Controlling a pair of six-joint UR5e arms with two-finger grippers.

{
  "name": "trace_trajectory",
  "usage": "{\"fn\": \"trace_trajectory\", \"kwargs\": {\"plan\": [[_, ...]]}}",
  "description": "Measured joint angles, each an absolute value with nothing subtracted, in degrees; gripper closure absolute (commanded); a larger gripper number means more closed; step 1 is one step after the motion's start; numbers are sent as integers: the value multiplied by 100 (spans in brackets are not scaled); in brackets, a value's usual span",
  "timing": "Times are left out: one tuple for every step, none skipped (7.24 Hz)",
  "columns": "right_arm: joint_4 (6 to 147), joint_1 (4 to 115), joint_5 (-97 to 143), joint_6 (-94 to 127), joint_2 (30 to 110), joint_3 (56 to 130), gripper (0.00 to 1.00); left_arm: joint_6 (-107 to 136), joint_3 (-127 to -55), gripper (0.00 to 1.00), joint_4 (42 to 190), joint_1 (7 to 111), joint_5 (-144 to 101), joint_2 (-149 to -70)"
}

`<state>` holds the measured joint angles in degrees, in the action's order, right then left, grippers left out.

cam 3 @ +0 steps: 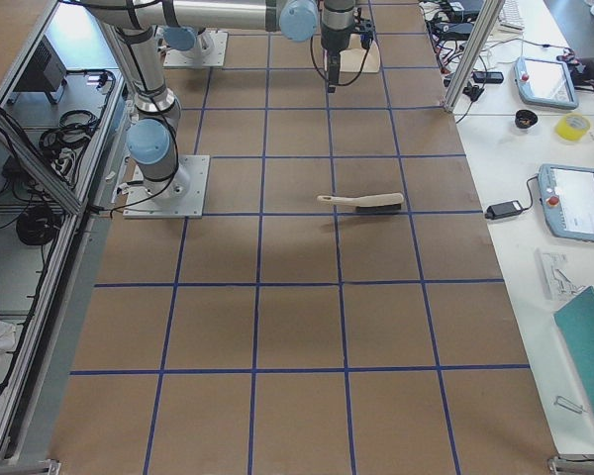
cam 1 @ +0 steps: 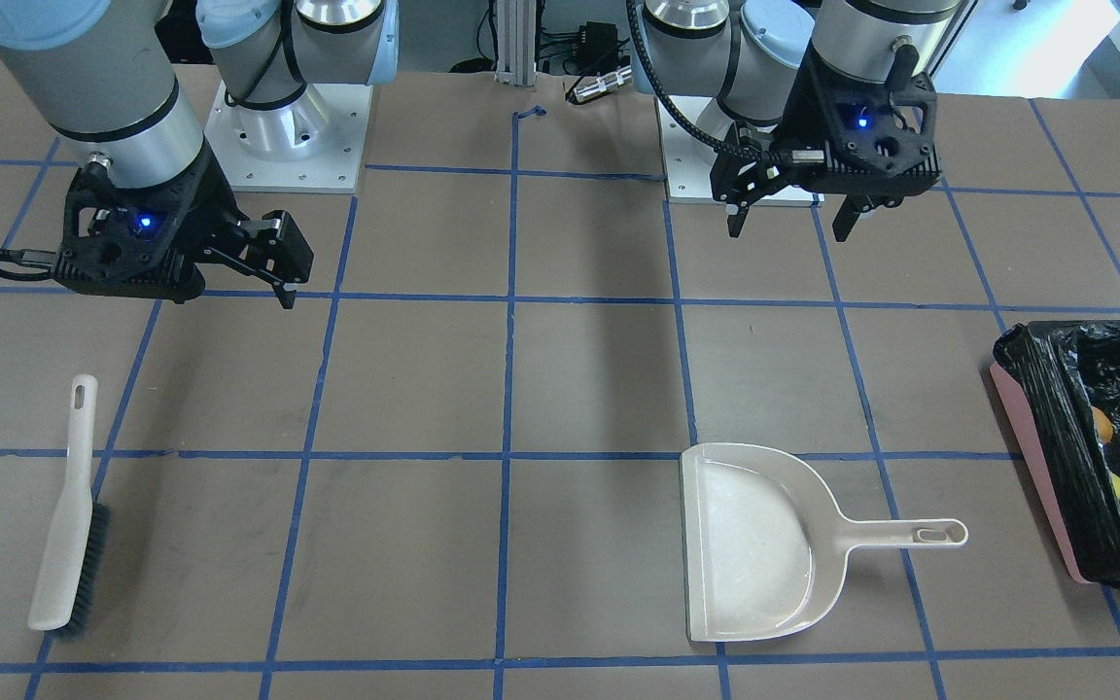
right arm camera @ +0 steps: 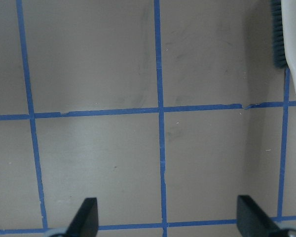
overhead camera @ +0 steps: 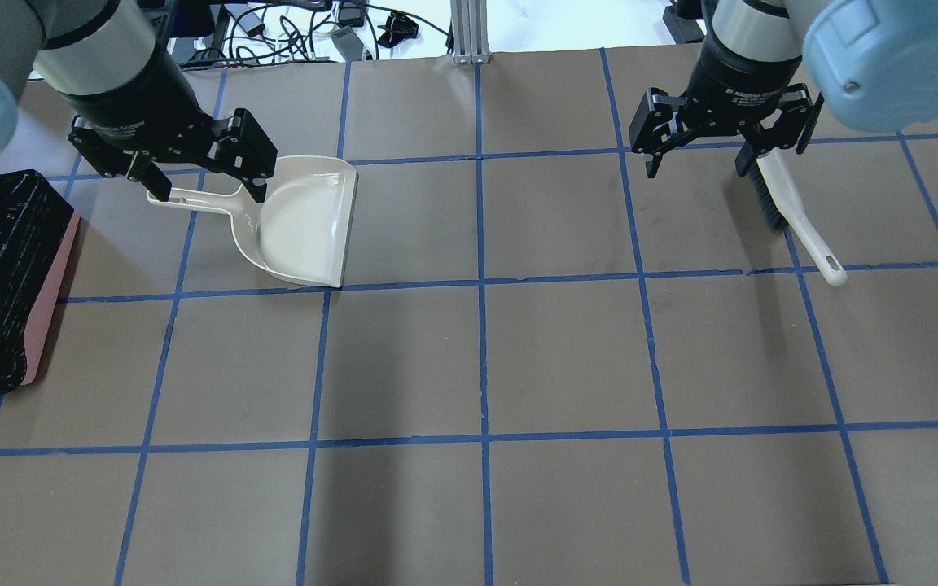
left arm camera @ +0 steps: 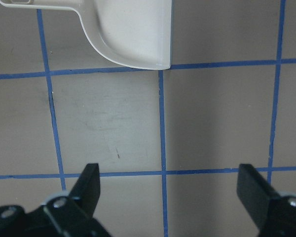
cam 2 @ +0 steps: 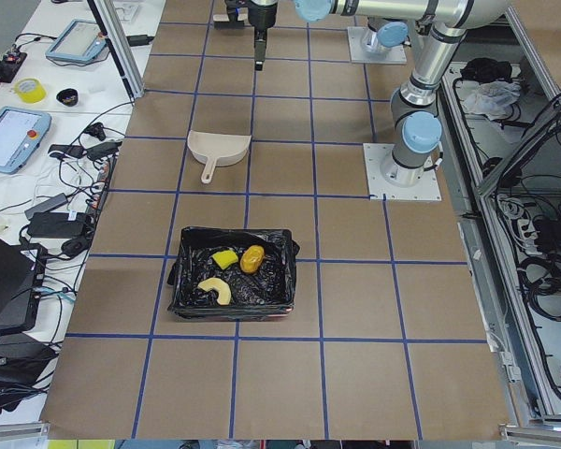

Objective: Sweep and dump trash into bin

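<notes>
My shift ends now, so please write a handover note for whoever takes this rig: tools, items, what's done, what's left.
Tools: left tool and right tool are both open, empty, raised over the table.
Things: the dustpan, empty, and the hand brush lie on the table, ungrasped. The potato-like lump, sponge block and crescent slice lie in the bag-lined bin.
Done: trash dumped.
Left: apparently nothing.
</notes>
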<state>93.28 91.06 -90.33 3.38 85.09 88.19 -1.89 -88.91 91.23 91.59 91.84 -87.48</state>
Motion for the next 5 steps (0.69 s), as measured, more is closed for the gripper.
{"fn": "trace_trajectory", "kwargs": {"plan": [[9337,9098,-9023,331,8508,8816,0,-238,-8903,0,9163,9202,9182,-8722],[9341,9088,-9023,321,8508,8816,0,-258,-8920,0,9175,9219,9187,-8717],[9344,9078,-9024,313,8508,8816,0,-265,-8933,0,9167,9223,9197,-8721],[9351,9074,-9020,310,8508,8816,0,-265,-8941,0,9144,9219,9205,-8732],[9356,9072,-9019,308,8508,8810,0,-260,-8944,0,9131,9212,9209,-8737]]}}
